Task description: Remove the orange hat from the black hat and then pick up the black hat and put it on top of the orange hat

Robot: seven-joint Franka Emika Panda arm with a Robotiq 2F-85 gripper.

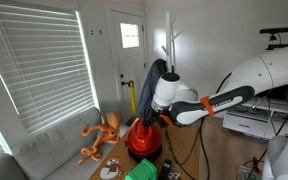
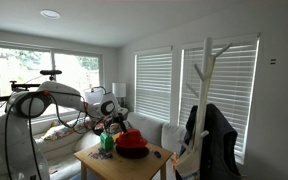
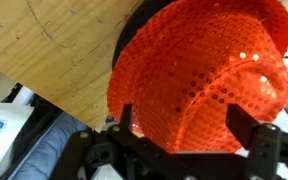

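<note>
I see my arm [image 1: 189,100] as smooth white rounded shells joined by black segments, with a thin orange band, ending in a black gripper [image 3: 181,118] with two blocky matte fingers [image 3: 252,135]

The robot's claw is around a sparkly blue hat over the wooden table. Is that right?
No, the sparkly hat is orange, not blue. The wrist view shows it close up, with the gripper around it over the wooden table.
</note>
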